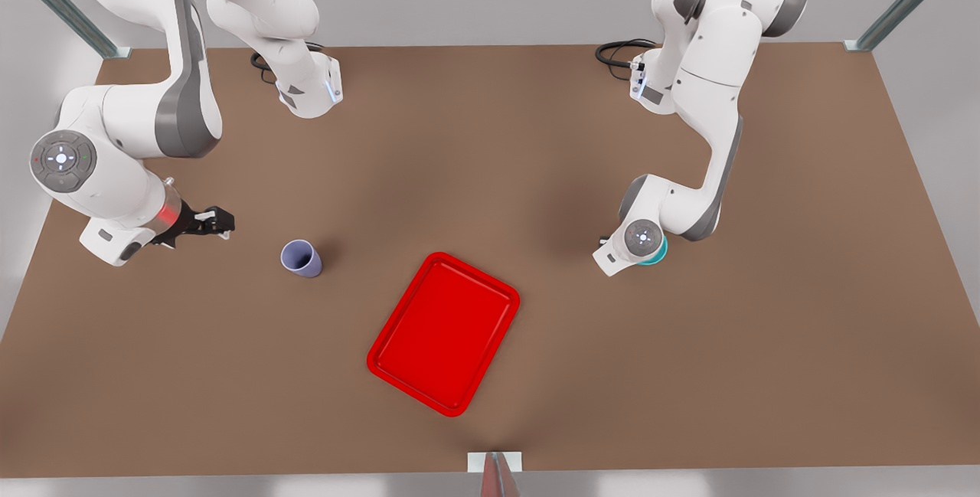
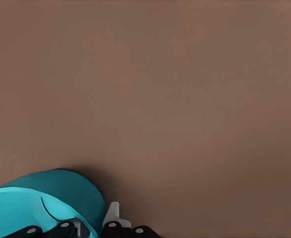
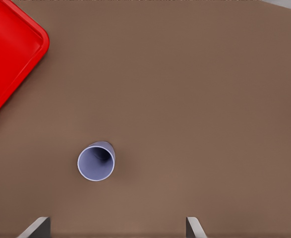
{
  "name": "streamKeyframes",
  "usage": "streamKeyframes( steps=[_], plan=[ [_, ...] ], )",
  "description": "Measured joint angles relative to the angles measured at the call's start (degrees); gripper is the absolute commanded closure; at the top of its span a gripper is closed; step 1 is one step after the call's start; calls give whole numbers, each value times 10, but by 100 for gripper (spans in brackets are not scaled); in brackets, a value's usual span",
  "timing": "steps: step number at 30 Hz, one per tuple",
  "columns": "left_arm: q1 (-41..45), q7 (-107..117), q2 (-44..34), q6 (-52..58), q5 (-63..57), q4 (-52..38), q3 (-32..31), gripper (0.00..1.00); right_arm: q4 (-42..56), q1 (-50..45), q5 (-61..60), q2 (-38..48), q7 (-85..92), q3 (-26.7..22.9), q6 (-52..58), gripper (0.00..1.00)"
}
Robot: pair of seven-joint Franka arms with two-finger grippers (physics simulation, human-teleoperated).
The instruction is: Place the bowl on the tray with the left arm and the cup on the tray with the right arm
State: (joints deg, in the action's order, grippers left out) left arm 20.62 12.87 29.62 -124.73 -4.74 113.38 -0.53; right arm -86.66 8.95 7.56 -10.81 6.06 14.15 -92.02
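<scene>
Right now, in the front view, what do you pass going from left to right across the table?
Right end effector → cup → tray → bowl, under the left arm's wrist.

Bowl mostly behind left wrist

Simulated robot cell: brown table

You have one red tray at lower centre of the front view, one lavender cup to its left, and one teal bowl peeking out at centre right. You have two white arms, one in the left half and one in the right half. One brown tabletop carries all three.
</scene>
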Motion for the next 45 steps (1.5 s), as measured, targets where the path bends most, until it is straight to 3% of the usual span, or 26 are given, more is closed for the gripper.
streamKeyframes(
  steps=[8, 14, 16, 19, 21, 27, 31, 35, 42, 45],
  plan=[
    [7, 4, -15, 20, -63, 0, 0, 77, -1, 0, 0, 1, 0, 0, 1, 0],
    [17, 3, -101, 57, -68, -1, 1, 76, -1, 0, 0, 1, 0, 0, 1, 0],
    [53, 1, -103, 99, -74, -58, 2, 75, -1, 0, 0, 1, 0, 0, 1, 0],
    [133, 25, -41, 189, -84, -195, 4, 75, -1, 0, 0, 0, 0, 0, 2, 0],
    [234, 36, 6, 200, -85, -253, 74, 75, -1, 0, 0, 1, 0, 0, 2, 0],
    [341, 90, 117, 218, -66, -390, 84, 75, -1, 0, -1, 1, 0, 0, 4, 0],
    [353, 83, 237, 185, -55, -532, 117, 75, -1, 0, 0, 1, 0, 0, 4, 0],
    [364, 78, 298, 128, -54, -586, 138, 75, -1, 0, 0, 0, 0, 0, 4, 0],
    [401, 54, 315, 109, -37, -635, 160, 75, -1, 0, -1, 1, 0, 0, 5, 0],
    [399, 12, 341, 46, -29, -647, 166, 75, -2, 0, -1, 1, 0, 0, 6, 0]
  ],
)
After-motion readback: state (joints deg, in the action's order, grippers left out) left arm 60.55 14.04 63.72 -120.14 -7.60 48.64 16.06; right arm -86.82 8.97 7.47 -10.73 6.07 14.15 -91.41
